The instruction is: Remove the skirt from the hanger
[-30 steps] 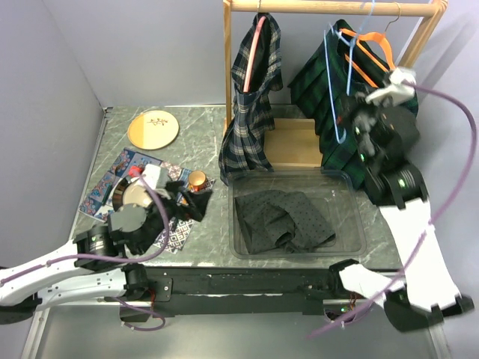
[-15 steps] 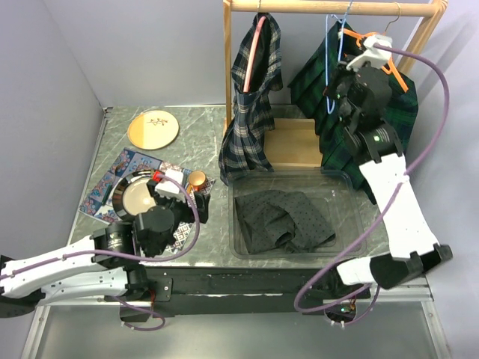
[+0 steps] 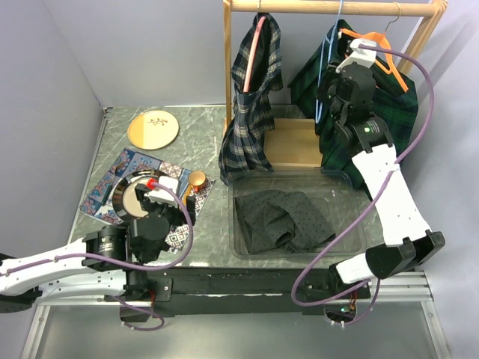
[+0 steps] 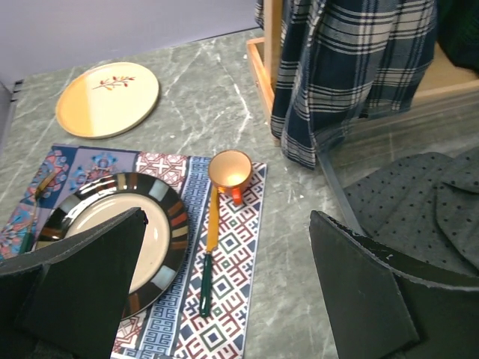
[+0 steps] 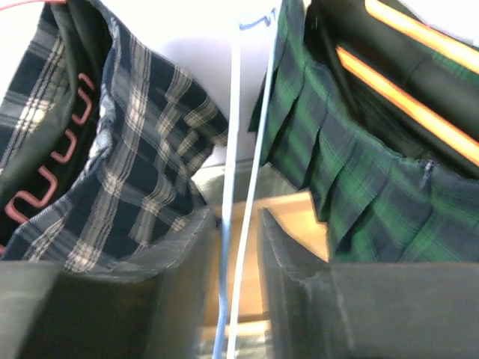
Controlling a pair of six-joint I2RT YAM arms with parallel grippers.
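An empty light-blue wire hanger [image 3: 323, 75] hangs from the wooden rod [image 3: 299, 7]. My right gripper [image 3: 334, 81] is up beside it, and in the right wrist view its jaws [image 5: 238, 217] stand slightly apart, open, with the hanger's two wires [image 5: 233, 187] running loosely between them. A green plaid skirt [image 3: 389, 105] hangs on an orange hanger [image 3: 389, 56] just to the right. A blue plaid skirt [image 3: 251, 112] hangs on a pink hanger [image 3: 257, 45] to the left. My left gripper [image 4: 226, 217] is open and empty, high over the placemat.
A clear bin [image 3: 296, 173] holds a grey dotted garment [image 3: 288, 217] in front of the rack's wooden base [image 3: 292, 142]. On the left are an orange plate [image 3: 153, 129], a striped plate [image 4: 112, 224], a small orange cup [image 4: 230, 168] and a long utensil [image 4: 209, 254] on a patterned mat [image 4: 232, 299].
My right arm swung to the left with the blue hanger to the rod, and its jaws have parted. My left arm has moved slightly down and to the left.
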